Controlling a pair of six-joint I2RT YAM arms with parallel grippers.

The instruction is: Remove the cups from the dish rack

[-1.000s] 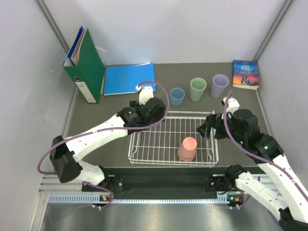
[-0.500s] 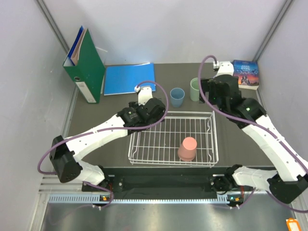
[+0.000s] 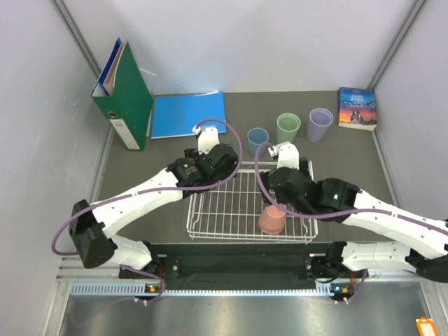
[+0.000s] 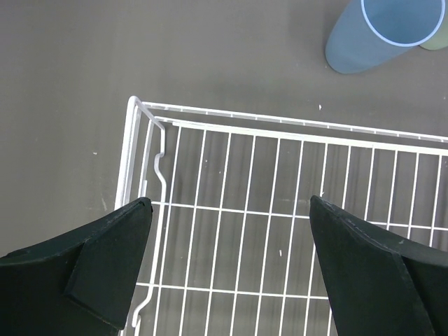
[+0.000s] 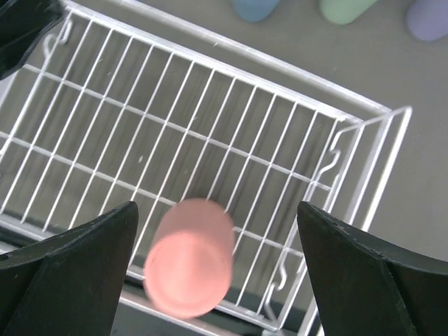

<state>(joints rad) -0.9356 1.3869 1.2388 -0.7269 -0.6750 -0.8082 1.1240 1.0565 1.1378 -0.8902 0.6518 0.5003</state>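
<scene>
Salmon cup [image 5: 190, 255]: upside down, matte, in dish rack [image 5: 364, 119] | right hand [image 5: 217, 210]: released above it | left hand [image 4: 229, 203]: released

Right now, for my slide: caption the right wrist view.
Open right hand above the inverted salmon cup in the dish rack.

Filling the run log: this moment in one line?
dish rack: pink cup upside down | behind rack: blue cup, green cup, lavender cup | left gripper: open over rack | right gripper: open above pink cup
</scene>
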